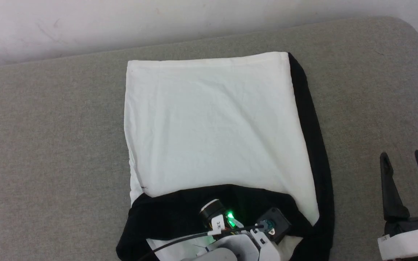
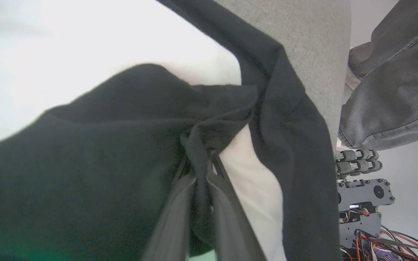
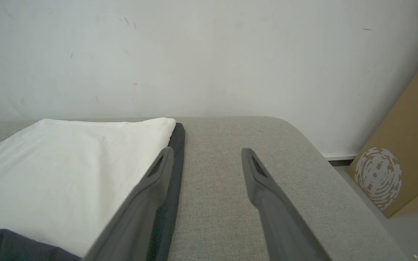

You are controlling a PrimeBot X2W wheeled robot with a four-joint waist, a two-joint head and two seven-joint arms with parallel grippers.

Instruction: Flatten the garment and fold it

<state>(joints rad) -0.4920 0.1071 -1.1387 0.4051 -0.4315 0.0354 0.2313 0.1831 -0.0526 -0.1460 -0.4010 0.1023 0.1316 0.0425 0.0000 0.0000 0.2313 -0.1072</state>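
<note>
Grey tabletop, white wall behind. Shirt lies mid-tabletop: white body flat, black trim along right, black sleeve across near end. L hand narrow, pinching sleeve cloth. R hand wide, empty, near right over bare tabletop. Step looks like sleeve tuck-in. Next prob: let go w/o dragging cloth, then fold near end to far.
</note>
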